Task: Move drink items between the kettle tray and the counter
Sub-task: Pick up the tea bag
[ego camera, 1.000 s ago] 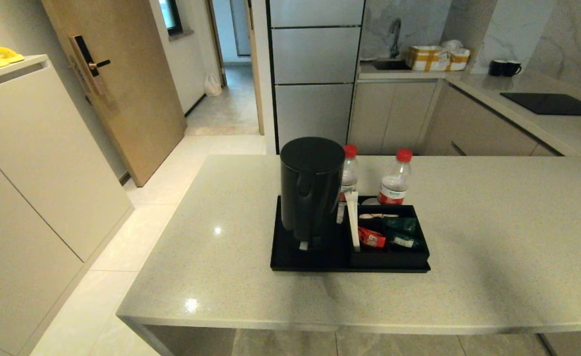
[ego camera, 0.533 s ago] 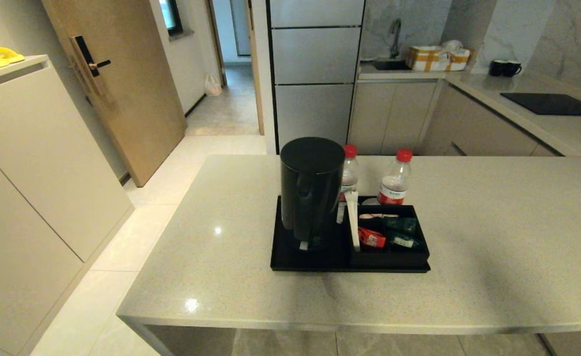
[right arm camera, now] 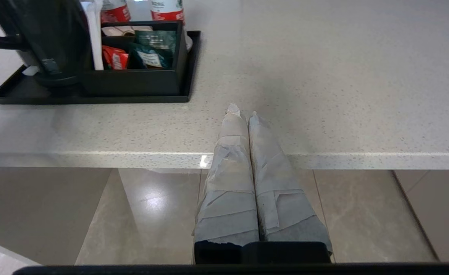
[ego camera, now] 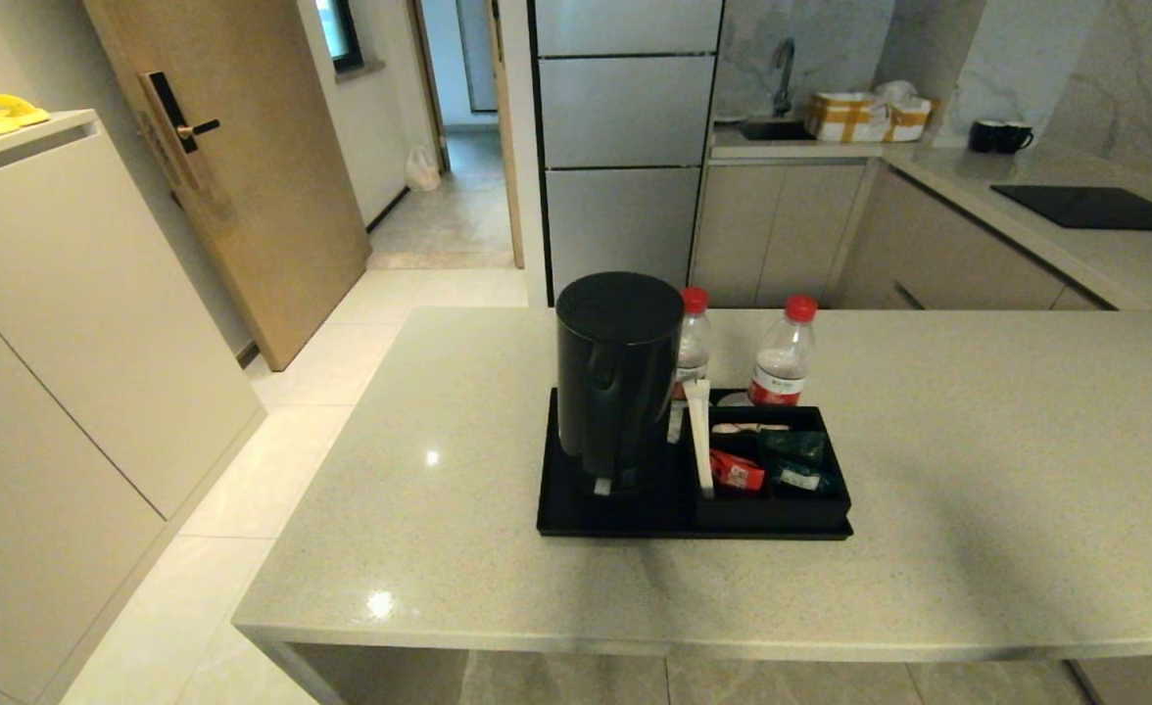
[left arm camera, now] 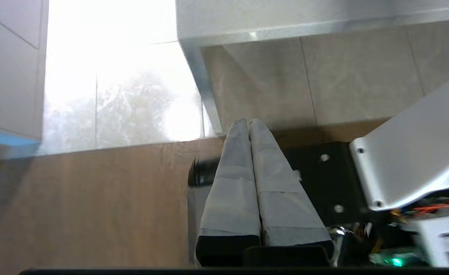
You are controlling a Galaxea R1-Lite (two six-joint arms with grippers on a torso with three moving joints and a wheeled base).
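The black kettle tray lies mid-counter. A tall black kettle stands on its left part. Two red-capped water bottles stand at the tray's far edge. The raised sachet box holds dark green sachets and a red one. Neither arm shows in the head view. My right gripper is shut and empty, hovering at the counter's near edge, right of the tray. My left gripper is shut and empty, low beside the robot's base, below the counter.
A white stick packet leans in the box. Behind lies a farther worktop with a black hob, two black mugs and a sink. A wooden door and pale cabinets stand to the left.
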